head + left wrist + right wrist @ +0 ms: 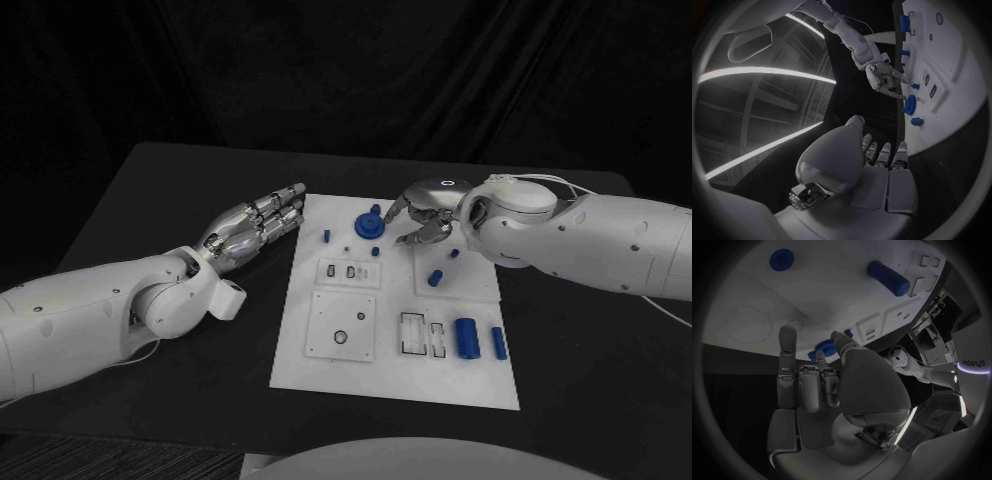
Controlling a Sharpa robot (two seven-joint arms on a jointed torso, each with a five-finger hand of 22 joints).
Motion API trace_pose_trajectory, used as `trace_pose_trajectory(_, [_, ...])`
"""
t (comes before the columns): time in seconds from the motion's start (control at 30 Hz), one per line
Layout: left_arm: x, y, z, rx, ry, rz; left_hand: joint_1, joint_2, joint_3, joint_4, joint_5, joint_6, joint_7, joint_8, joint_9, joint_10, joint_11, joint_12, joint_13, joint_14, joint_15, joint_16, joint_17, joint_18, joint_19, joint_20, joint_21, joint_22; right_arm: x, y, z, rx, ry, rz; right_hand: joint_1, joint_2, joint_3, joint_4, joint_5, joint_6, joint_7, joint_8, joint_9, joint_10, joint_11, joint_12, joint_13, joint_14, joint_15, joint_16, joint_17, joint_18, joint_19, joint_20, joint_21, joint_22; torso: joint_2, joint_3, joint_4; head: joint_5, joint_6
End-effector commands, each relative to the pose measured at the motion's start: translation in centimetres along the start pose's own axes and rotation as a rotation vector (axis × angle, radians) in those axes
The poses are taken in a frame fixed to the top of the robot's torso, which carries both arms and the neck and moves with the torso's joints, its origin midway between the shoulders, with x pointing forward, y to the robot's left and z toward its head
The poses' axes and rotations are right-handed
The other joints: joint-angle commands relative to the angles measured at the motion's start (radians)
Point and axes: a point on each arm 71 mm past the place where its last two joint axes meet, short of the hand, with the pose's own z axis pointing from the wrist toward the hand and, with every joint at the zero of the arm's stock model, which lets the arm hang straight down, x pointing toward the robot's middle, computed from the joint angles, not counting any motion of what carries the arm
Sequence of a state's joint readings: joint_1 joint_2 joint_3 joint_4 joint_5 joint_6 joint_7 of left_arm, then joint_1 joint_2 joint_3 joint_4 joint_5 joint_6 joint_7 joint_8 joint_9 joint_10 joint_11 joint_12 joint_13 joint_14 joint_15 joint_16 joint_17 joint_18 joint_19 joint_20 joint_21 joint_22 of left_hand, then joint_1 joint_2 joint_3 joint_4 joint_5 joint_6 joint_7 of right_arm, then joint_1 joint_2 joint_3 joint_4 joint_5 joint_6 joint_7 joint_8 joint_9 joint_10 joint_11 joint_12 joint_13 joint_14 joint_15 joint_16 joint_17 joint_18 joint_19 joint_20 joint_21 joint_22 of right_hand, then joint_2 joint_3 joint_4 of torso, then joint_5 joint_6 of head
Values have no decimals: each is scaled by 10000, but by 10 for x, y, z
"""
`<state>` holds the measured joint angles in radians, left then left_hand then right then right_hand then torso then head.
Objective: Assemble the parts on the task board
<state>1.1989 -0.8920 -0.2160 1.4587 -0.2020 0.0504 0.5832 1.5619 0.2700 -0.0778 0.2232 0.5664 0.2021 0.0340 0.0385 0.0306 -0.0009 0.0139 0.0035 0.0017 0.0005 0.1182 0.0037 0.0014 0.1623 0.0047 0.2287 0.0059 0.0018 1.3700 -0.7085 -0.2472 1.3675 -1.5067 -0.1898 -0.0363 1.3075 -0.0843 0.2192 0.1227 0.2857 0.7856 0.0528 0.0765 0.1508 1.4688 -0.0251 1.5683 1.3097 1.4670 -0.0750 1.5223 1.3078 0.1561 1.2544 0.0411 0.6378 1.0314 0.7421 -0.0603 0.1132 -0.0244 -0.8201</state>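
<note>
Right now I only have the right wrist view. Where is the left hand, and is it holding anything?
Observer: The left hand holds nothing. Its fingers are straight and together, just off the left edge of the task board, towards its far end.
Operator: What lies between it and my right hand?
Observer: In the head view a round blue part sits at the board's far end, with the right hand close on its right side. I cannot tell whether they touch.
</note>
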Motion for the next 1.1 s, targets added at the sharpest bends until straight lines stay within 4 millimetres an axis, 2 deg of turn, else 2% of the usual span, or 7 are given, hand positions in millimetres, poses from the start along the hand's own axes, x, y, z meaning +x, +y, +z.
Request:
trace_pose_trajectory(0.03, [2, 0, 1, 90, 123, -83, -96, -20, 66, 21, 43, 3, 81, 38, 1, 9, 40, -35, -17, -5, 42, -37, -14, 166, -31, 66, -45, -5, 2, 0, -1, 17, 52, -47, 32, 107, -81, -6, -17, 234, 27, 133, 38, 1020, -35, 25, 2611, 853, -62, -12, 2101, 78, 39, -62, -25, 48, -7, 8, 23, 2, 22])
trace_pose_trajectory(0.2, [1, -1, -1, 75, 83, -67, -96, -20, 66, 21, 43, 3, 81, 38, 1, 9, 40, -35, -17, -5, 42, -37, -14, 166, -31, 66, -45, -5, -1, -6, -5, 126, -279, -25, 29, 100, -93, -12, -14, 354, 43, 174, 62, 1020, -25, 25, 2611, 844, -56, -38, 2074, 81, 45, -60, -58, 50, -1, 4, 20, 33, 89])
trace_pose_trajectory(0.33, [-1, -1, -2, 61, 24, -41, -93, -21, 78, 10, 49, 18, 85, 42, 3, 9, 45, -35, -17, -5, 46, -37, -14, 166, -29, 70, -43, -4, -8, -14, -15, 338, -673, -20, -5, 26, -147, -4, -76, 388, 60, 162, 61, 1020, -15, 25, 2611, 833, -49, -73, 2037, 86, 54, -55, -106, 45, -2, 6, 8, 38, 55])
trace_pose_trajectory(0.5, [-2, -1, -3, 53, -23, -19, -92, -25, 82, 5, 49, 34, 86, 46, 6, 9, 47, -35, -17, -5, 47, -37, -14, 166, -25, 72, -40, -1, -30, -34, -40, 949, -1219, -83, -68, 15, -241, 67, -509, 633, 98, 207, 98, 1020, 17, 25, 2611, 868, -28, 1, 2114, 68, 158, -40, -45, 141, -13, 12, -1, -37, 73])
trace_pose_trajectory(0.7, [-2, -1, -4, 39, -64, 4, -92, -25, 82, 5, 49, 34, 86, 46, 6, 9, 47, -35, -17, -5, 47, -37, -14, 166, -25, 72, -40, -1, -42, -58, -71, 1778, -1426, -66, -38, 17, -276, 76, -470, 793, 122, 236, 142, 1020, 31, 25, 2611, 911, -20, 112, 2231, 36, 271, -35, 119, 275, -33, 4, -14, -117, 151])
trace_pose_trajectory(0.9, [-1, -1, -3, 59, -33, -11, -92, -32, 89, -5, 50, 45, 88, 51, 8, 9, 50, -35, -17, -5, 49, -37, -14, 167, -23, 75, -38, 0, -38, -80, -93, 2526, -1135, 22, 41, -24, -295, 38, -308, 843, 184, 226, 202, 1020, 69, 25, 2611, 929, 4, 160, 2281, 3, 365, -27, 282, 410, -2, -2, 1, -178, 136])
trace_pose_trajectory(1.1, [-1, -1, -3, 54, -25, -18, -93, -40, 95, -13, 50, 51, 90, 54, 9, 9, 50, -35, -17, -5, 50, -37, -14, 168, -21, 77, -37, 2, -23, -95, -107, 2998, -986, 162, 64, -61, -319, 27, -278, 757, 200, 174, 224, 1020, 86, 25, 2611, 931, 15, 164, 2286, -4, 390, -21, 309, 446, -36, -6, -61, -78, 100])
